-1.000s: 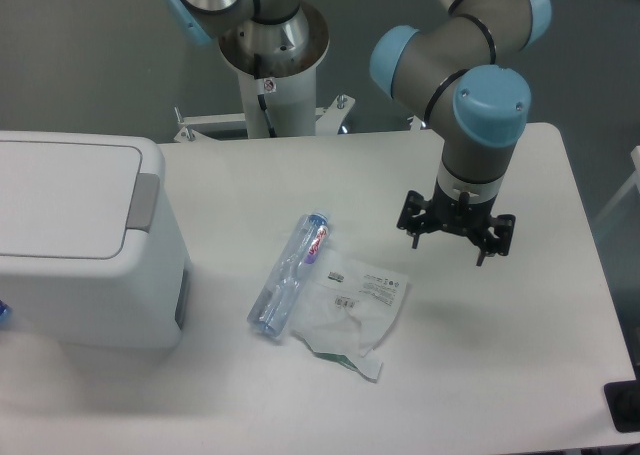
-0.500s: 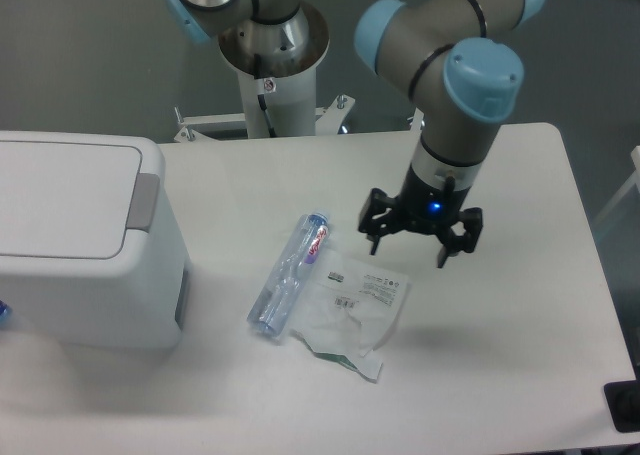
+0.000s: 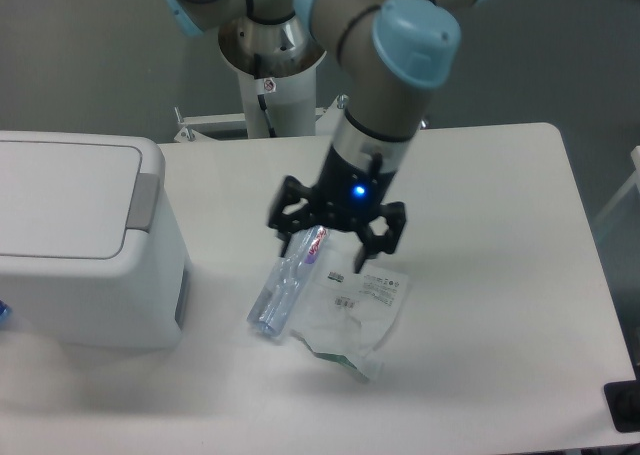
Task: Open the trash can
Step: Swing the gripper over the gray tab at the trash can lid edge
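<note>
The trash can (image 3: 85,250) is a large white boxy bin at the left of the table. Its flat white lid (image 3: 62,197) is down, with a grey push tab (image 3: 145,203) at its right edge. My gripper (image 3: 335,237) hangs open and empty above the middle of the table, well to the right of the trash can, with its fingers spread wide over the top end of a plastic bottle. It touches nothing.
A clear plastic bottle (image 3: 287,279) lies on the table under the gripper. A crumpled white plastic bag (image 3: 354,310) lies just right of it. The arm's base column (image 3: 270,85) stands at the back. The white table (image 3: 500,275) extends to the right.
The gripper has moved left across the table, from the right side to above the bottle, closer to the trash can. The trash can, bottle and bag have not moved.
</note>
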Robot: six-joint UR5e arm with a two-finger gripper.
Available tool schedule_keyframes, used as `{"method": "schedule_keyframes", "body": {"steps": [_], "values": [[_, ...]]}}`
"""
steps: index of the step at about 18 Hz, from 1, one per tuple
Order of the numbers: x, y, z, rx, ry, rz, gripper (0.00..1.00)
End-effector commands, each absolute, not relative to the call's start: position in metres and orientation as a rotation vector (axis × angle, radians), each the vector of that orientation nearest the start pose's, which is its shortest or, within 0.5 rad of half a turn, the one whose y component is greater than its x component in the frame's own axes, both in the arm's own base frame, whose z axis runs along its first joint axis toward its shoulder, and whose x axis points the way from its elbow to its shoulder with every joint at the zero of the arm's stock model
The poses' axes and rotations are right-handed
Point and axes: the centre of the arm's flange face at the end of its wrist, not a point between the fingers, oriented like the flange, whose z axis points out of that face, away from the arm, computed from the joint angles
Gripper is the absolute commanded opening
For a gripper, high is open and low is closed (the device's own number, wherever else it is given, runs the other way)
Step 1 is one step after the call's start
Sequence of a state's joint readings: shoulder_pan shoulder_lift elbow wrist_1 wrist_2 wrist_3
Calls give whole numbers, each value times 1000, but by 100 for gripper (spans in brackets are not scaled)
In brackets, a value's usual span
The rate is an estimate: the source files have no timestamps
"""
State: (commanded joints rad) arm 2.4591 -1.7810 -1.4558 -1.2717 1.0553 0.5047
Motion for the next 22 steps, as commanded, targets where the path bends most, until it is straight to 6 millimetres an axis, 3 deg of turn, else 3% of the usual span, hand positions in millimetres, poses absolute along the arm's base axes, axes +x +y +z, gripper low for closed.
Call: {"method": "schedule_keyframes", "body": {"steps": [4, 7, 13, 22], "values": [[-327, 521, 468, -2607, -406, -403, 100], [-317, 520, 473, -2587, -398, -430, 100], [-292, 512, 491, -2556, -552, -464, 100], [-251, 511, 484, -2590, -539, -495, 100]]}}
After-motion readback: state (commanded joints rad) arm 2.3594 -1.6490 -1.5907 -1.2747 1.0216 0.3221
